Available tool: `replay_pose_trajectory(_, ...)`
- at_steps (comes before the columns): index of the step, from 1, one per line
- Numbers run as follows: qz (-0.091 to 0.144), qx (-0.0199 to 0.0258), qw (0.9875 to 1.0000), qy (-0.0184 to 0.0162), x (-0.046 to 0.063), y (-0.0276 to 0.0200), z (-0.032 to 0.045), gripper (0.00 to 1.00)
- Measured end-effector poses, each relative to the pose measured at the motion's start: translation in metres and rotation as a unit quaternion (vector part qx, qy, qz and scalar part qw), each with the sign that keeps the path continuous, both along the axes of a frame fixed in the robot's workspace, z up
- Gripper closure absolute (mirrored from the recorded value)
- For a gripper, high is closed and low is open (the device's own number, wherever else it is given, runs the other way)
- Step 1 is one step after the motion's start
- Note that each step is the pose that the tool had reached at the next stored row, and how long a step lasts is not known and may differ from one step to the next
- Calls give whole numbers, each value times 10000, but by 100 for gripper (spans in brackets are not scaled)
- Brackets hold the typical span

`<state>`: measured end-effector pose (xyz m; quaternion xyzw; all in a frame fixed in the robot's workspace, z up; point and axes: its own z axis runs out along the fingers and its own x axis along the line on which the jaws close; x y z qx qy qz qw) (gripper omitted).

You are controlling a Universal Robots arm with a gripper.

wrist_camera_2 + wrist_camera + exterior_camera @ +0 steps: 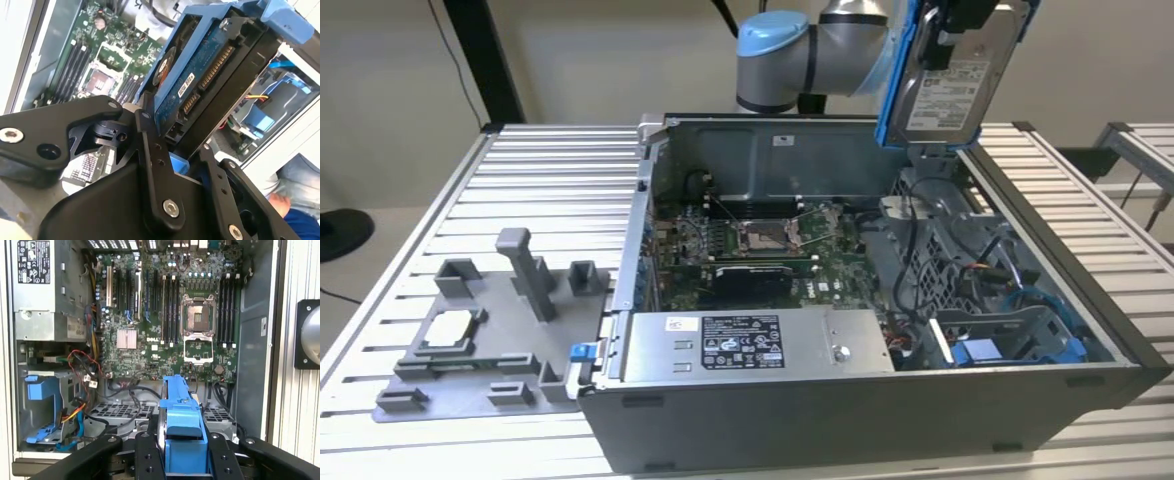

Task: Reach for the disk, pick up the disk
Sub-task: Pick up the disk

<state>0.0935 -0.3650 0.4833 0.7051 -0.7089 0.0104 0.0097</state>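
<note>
The disk (958,88) hangs upright above the back right corner of the open computer case (854,400), its white label facing the exterior view and its blue bracket along the edges. My gripper (945,35) is shut on it from above. In the second wrist view the black fingers (150,150) clamp both sides of the disk (200,80), whose circuit board and connector side shows. In the first wrist view the disk's blue bracket (181,410) stands edge-on between the fingers (145,455), high above the motherboard (170,330).
The case holds a silver power supply (747,345), cables and a blue drive bay (1001,350). A grey fixture (480,330) with a small white-topped chip (450,327) lies at the exterior view's left on the slatted table (547,180). A person's sleeve (295,220) is beside the case.
</note>
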Motion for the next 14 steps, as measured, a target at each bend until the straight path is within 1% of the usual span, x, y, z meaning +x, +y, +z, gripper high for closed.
replay_pose_trajectory(10, -1, 0, 10000, -1, 1, -1, 0, 100)
replay_pose_trajectory(14, -2, -1, 10000, 0, 1, -20, 1, 100)
